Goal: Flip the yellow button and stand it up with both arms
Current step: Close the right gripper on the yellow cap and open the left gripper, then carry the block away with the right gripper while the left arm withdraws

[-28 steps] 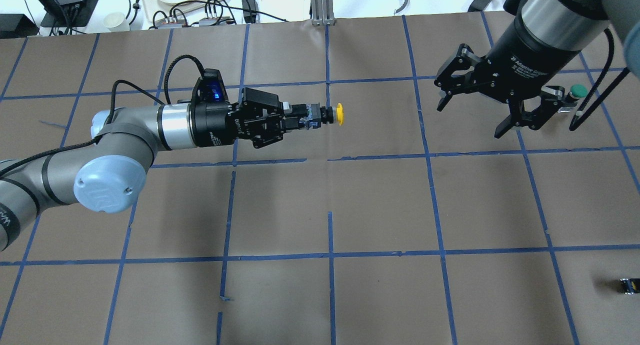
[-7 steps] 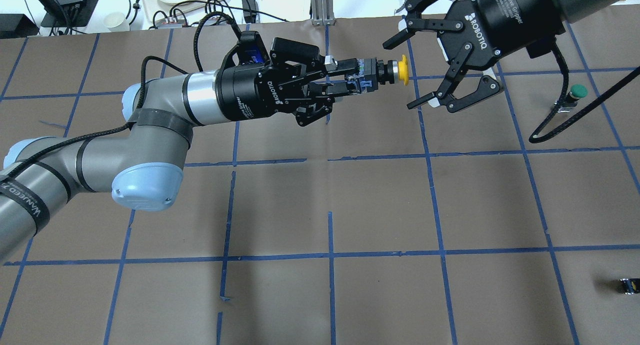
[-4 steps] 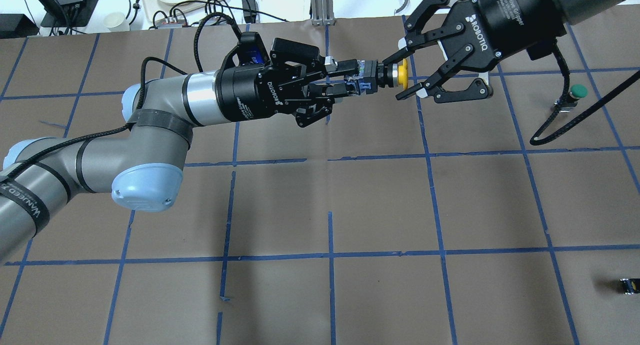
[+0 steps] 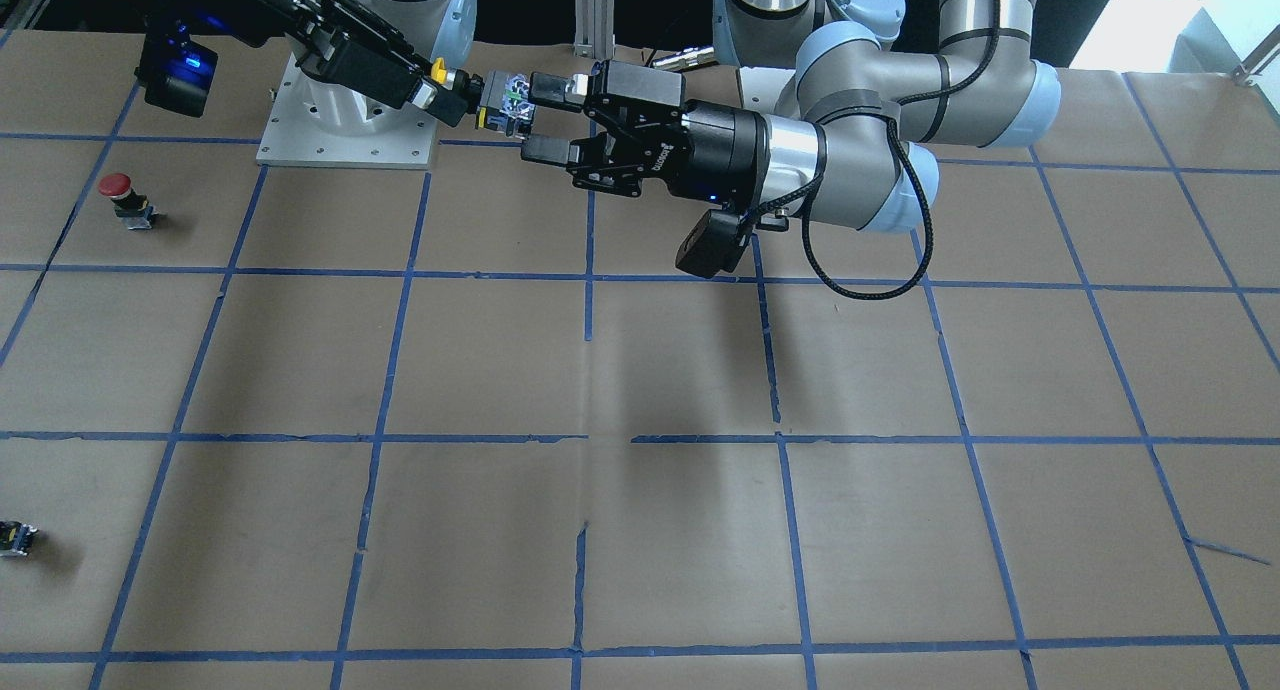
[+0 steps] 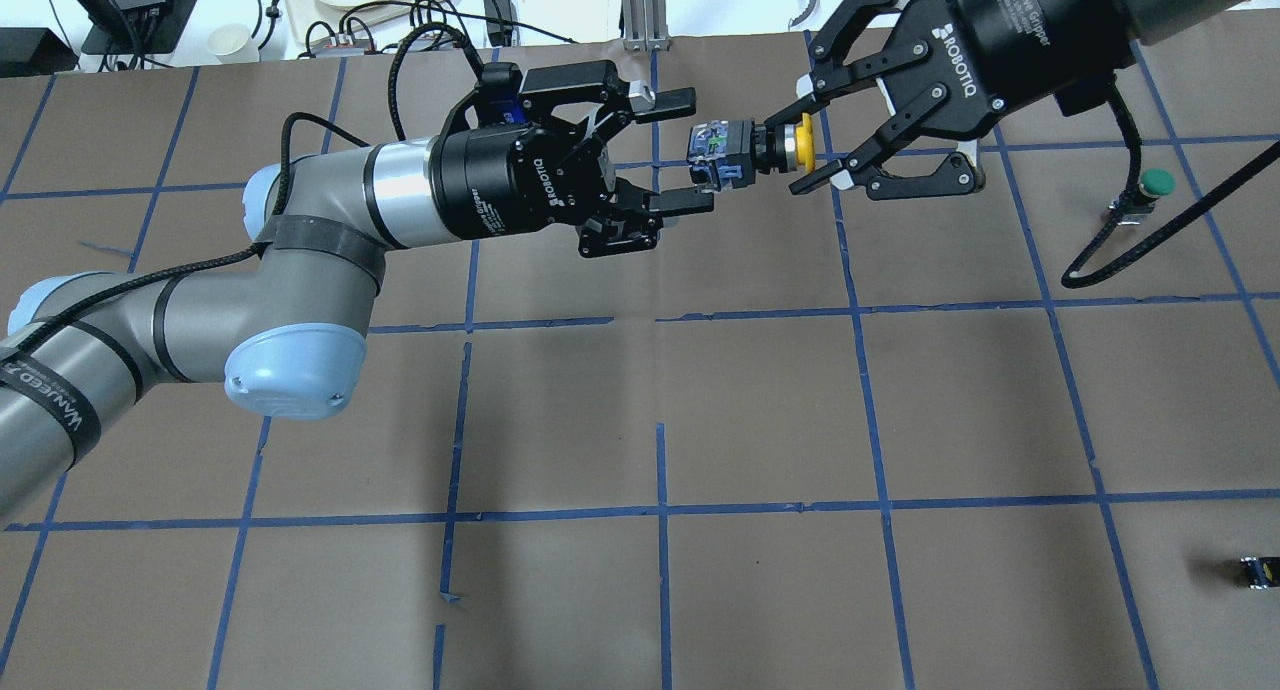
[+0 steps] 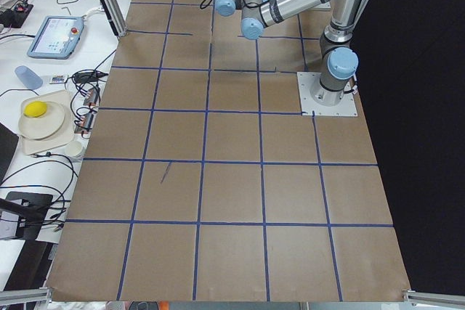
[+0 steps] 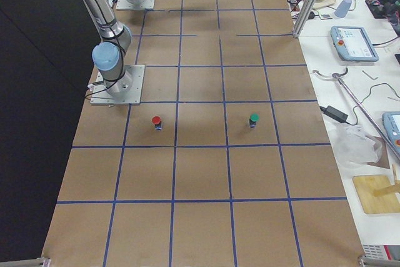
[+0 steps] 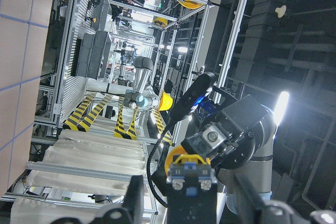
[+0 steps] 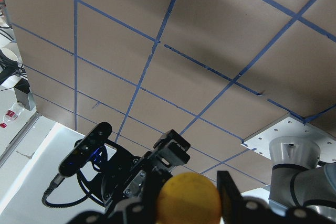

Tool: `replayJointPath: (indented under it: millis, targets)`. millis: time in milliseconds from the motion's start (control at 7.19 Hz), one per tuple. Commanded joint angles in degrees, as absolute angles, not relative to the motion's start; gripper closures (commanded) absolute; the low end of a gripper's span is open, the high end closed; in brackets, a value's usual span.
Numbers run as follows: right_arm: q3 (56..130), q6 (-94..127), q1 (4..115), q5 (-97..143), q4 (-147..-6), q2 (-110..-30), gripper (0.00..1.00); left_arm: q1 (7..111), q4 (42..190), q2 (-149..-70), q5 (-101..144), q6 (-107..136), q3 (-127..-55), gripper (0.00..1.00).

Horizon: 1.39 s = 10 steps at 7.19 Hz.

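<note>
The yellow button (image 5: 722, 150) hangs in the air above the far middle of the table, lying sideways. My right gripper (image 5: 800, 147) is shut on its yellow cap (image 5: 805, 140). My left gripper (image 5: 699, 150) is open, one finger on each side of the button's blocky body and clear of it. The front view shows the same: the button (image 4: 503, 100) sits between my open left gripper (image 4: 530, 116) and my right gripper (image 4: 432, 80). In the left wrist view the button's body (image 8: 191, 174) faces the camera. In the right wrist view the yellow cap (image 9: 189, 199) sits between the fingers.
A green-capped button (image 5: 1153, 185) stands at the far right of the table. A red-capped button (image 4: 120, 192) stands nearer the robot's right base. Only its small dark body shows near the right front edge of the top view. Cables and dishes lie beyond the far edge.
My right gripper moved in and shut on the yellow cap. My left gripper then opened and let go of the button's body. The button now hangs from the right gripper alone.
</note>
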<state>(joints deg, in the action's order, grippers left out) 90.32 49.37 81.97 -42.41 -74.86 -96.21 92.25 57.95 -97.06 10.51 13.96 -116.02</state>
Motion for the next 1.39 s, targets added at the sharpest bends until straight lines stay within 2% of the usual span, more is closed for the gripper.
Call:
replayJointPath:
  millis: [0,278,417,835,1252]
  targets:
    - [90.09,48.0,81.04,-44.28,-76.1,-95.72,0.76,91.59,51.28,-97.03,4.45,21.14,-114.62,0.0]
    - [90.18,34.44,78.06,-54.62,-76.91,-95.62,0.76,91.58,39.97,-97.03,-14.05,39.28,-106.75,0.0]
    - [90.35,26.27,77.26,-61.89,-76.99,-95.62,0.76,92.1,39.82,-97.21,-20.76,41.55,-103.22,0.0]
    - [92.62,-3.78,73.68,-79.31,-79.35,-95.54,0.78,94.12,40.52,-95.89,-32.57,38.78,-100.91,0.01]
    - [103.49,-29.01,63.22,-83.3,-97.65,-95.54,0.78,97.02,41.83,-96.06,-39.78,33.69,-100.55,0.01]
